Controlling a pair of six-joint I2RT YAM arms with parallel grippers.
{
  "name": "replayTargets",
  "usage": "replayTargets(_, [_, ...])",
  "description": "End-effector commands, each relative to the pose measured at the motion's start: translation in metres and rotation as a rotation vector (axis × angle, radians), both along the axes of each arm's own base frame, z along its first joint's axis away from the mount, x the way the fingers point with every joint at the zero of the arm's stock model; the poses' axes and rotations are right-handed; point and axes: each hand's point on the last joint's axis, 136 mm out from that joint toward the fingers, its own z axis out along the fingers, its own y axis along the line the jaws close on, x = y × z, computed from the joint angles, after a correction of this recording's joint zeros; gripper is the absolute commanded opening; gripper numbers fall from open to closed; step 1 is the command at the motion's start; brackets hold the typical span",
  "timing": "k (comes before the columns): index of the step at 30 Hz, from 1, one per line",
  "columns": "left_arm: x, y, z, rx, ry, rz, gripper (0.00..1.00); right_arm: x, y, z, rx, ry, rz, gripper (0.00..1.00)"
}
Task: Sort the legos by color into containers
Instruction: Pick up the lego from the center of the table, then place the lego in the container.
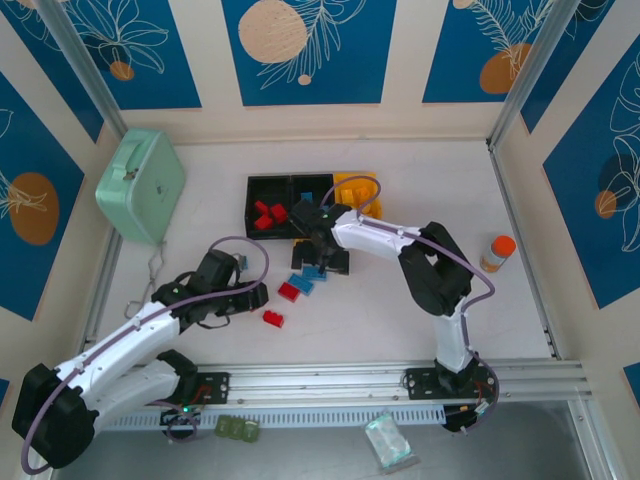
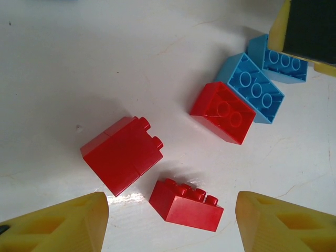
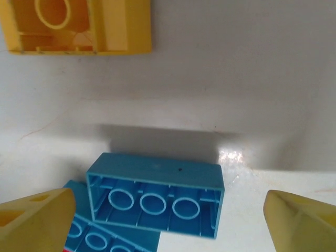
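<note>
Right wrist view: found right gripper [image 3: 168, 199] wide open, empty, straddling 1 blue lego [image 3: 155, 181] on table [image 3: 210, 79]. Noted left gripper [image 2: 170, 202] open, empty, over 3 red legos [image 2: 123, 155]. Judged step: blue pickup. Needed next: lower, close, carry to containers [image 1: 250, 205].

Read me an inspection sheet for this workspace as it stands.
Surface: white table, no spills seen.
Job's things: red legos and blue legos loose on the table; containers hold some red ones.
Clutter: mint-green case, orange-capped bottle.
End effectors: left end effector open above red legos; right end effector open astride a blue one.
Cables: purple cables loop along both arms.
Surroundings: blue patterned walls.
</note>
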Motion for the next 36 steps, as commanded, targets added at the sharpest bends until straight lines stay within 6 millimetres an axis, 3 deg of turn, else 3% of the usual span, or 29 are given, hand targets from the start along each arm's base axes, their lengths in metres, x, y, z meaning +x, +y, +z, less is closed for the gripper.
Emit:
replayTargets(1, [-0.002, 0.002, -0.003, -0.017, 0.017, 0.018, 0.65, -0.004, 0.002, -0.007, -0.017, 0.044, -0.017, 0.88])
replayTargets(11, [-0.002, 0.0, -0.005, -0.022, 0.023, 0.019, 0.64, -0.002, 0.0, -0.009, -0.003, 0.048, -0.007, 0.61])
replayTargets(20, [0.003, -0.009, -0.005, -0.058, 0.03, 0.013, 0.64, 0.013, -0.008, 0.046, 0.051, -0.079, 0.026, 0.56])
replayTargets(28, [0.005, -0.012, -0.002, -0.077, 0.029, 0.018, 0.64, 0.065, -0.011, 0.084, 0.082, -0.168, 0.029, 0.56])
replayTargets(36, [0.003, -0.011, -0.004, -0.072, 0.04, 0.025, 0.64, 0.123, -0.004, 0.093, 0.138, -0.187, -0.02, 0.57])
